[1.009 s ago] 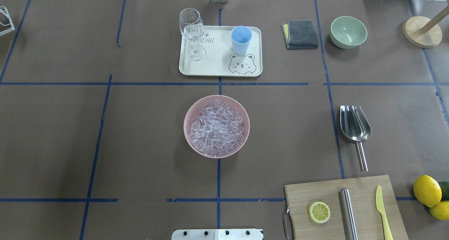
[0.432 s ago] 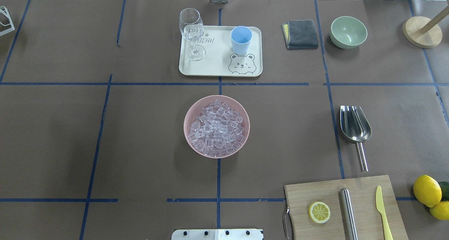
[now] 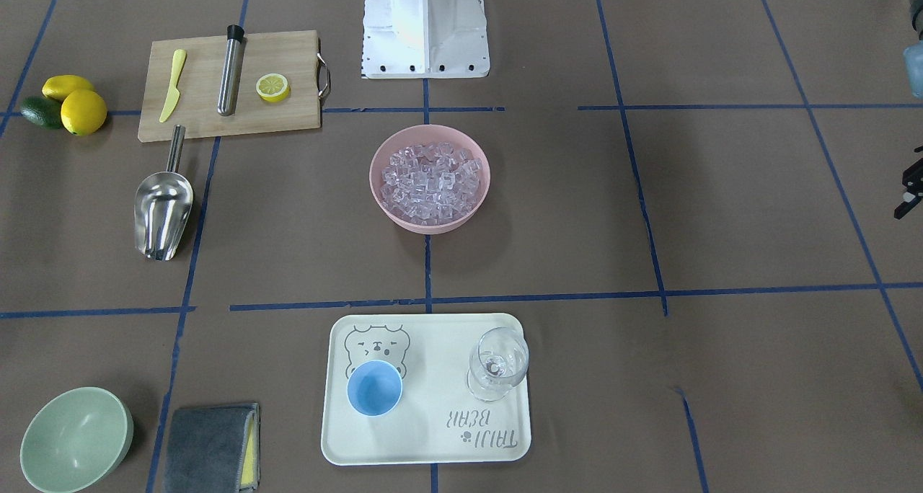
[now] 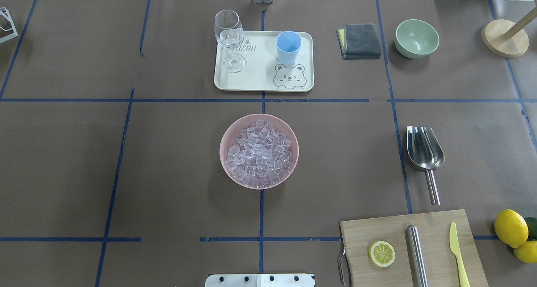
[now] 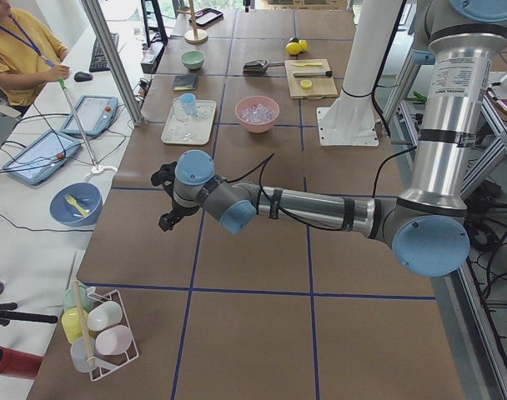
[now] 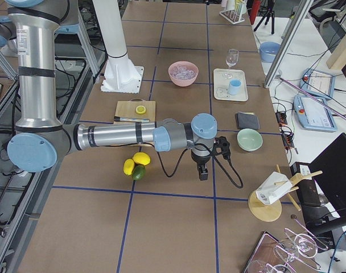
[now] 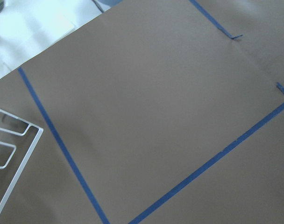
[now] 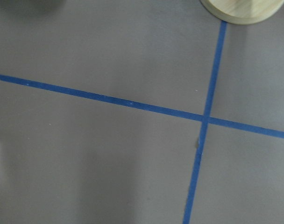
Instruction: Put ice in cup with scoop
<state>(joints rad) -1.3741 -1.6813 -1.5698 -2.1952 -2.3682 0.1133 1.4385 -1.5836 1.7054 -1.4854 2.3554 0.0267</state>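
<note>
The ice (image 4: 259, 152) is a heap of clear cubes in a pink bowl (image 4: 222, 152) at the table's middle. The light-blue cup (image 4: 288, 47) stands upright and empty on a cream tray (image 4: 260, 79) at the far side. The steel scoop (image 4: 423, 150) lies flat on the right side, handle toward the robot. My left gripper (image 5: 166, 200) hovers over the far left end of the table. My right gripper (image 6: 202, 170) hovers past the lemons at the right end. Both are open. Both are far from the scoop, cup and ice.
A wine glass (image 4: 229, 35) stands on the tray next to the cup. A cutting board (image 4: 365, 230) near right holds a lemon slice (image 4: 381, 253), a steel cylinder (image 4: 416, 253) and a yellow knife (image 4: 456, 249). Lemons (image 4: 510, 227), a green bowl (image 4: 416, 38) and a folded cloth (image 4: 359, 40) are on the right.
</note>
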